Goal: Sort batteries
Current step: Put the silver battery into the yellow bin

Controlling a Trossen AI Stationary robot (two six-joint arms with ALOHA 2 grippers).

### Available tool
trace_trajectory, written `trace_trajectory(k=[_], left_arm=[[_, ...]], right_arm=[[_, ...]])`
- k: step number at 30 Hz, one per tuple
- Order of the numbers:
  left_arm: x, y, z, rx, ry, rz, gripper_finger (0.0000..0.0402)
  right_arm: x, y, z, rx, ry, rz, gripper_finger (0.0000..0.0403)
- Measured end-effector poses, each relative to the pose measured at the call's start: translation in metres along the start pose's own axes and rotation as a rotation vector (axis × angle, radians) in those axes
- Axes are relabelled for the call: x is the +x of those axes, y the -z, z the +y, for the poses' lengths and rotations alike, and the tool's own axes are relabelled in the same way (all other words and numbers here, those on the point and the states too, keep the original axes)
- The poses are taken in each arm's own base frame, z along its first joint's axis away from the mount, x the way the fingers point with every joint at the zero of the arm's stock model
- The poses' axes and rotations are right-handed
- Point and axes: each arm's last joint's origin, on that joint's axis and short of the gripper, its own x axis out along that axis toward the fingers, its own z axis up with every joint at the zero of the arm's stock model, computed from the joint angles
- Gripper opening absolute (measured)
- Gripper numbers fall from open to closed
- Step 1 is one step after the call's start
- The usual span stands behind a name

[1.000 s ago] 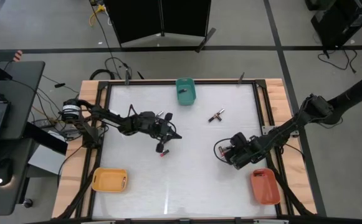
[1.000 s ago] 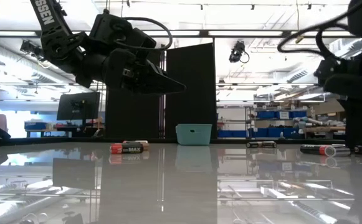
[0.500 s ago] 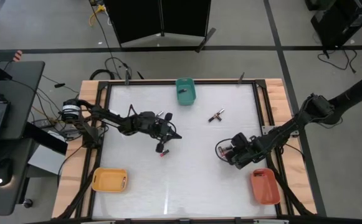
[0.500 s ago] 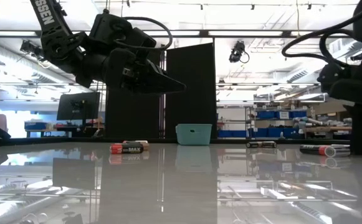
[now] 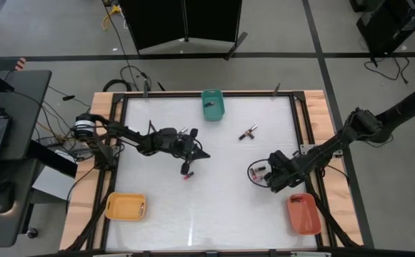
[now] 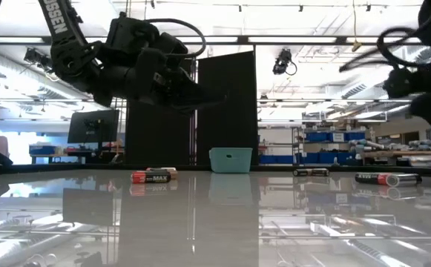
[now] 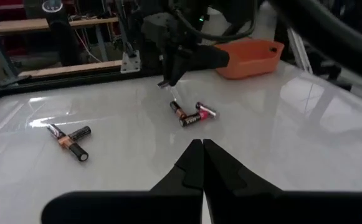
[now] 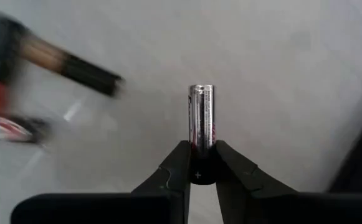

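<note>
batteries, small rigid metal cylinders in silver, dark and red-ended finishes, lie scattered on the glossy white table (image 5: 214, 207). one silvery battery (image 8: 201, 118) is clamped by its lower end between the fingers of the right gripper (image 8: 199, 167), standing out straight from the tips; in the high view that gripper (image 5: 273, 173) sits near the table's right edge, just beside three more cells (image 7: 192, 114) lying together on the surface. the cell looks light and stiff, but its smooth round casing would likely slip or roll, so a hold across the middle of the barrel seems safer than this end grip, which could let it pivot.

the left gripper (image 7: 202, 163) hangs above the middle of the table with its fingers pressed together and nothing between them. a red-and-dark battery (image 5: 186, 171) lies just below it in the high view, and another pair (image 5: 248, 133) lies further back, between the centre and the teal tray (image 5: 212, 104).

an orange tray (image 5: 125, 206) sits at the near left corner and a red-orange tray (image 5: 302, 213) at the near right, close to the right gripper. the path to that tray looks short and unobstructed; the loose cells beside the gripper could be knocked.
</note>
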Motion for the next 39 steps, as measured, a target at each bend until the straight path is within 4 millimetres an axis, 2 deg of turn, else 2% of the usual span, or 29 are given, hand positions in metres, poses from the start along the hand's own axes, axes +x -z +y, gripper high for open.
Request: trace_trajectory(k=[4, 9, 16, 21, 25, 32, 39], left_arm=[[0.005, 0.004, 0.001, -0.047, 0.015, -0.082, 0.0005], [0.005, 0.002, 0.003, -0.099, 0.036, -0.172, 0.0005], [0.0, -0.011, 0.007, -0.184, 0.107, -0.303, 0.0006], [-0.001, -0.018, 0.003, -0.176, 0.14, -0.36, 0.0024], [0.006, -0.028, -0.004, -0.184, 0.18, -0.397, 0.006], [0.023, -0.045, -0.012, -0.19, 0.177, -0.423, 0.0127], [0.025, -0.051, -0.011, -0.162, 0.144, -0.452, 0.0153]], right_arm=[[-0.007, -0.004, 0.008, 0.013, -0.11, -0.179, 0.0058], [-0.017, -0.014, 0.035, -0.025, -0.319, -0.475, 0.0058], [-0.038, -0.05, 0.07, -0.164, -0.502, -0.801, 0.0058], [-0.058, -0.072, 0.078, -0.251, -0.598, -0.993, 0.0058], [-0.067, -0.086, 0.079, -0.318, -0.677, -1.086, 0.0058], [-0.068, -0.098, 0.077, -0.402, -0.699, -1.139, 0.0058], [-0.07, -0.099, 0.076, -0.431, -0.685, -1.166, 0.0058]])
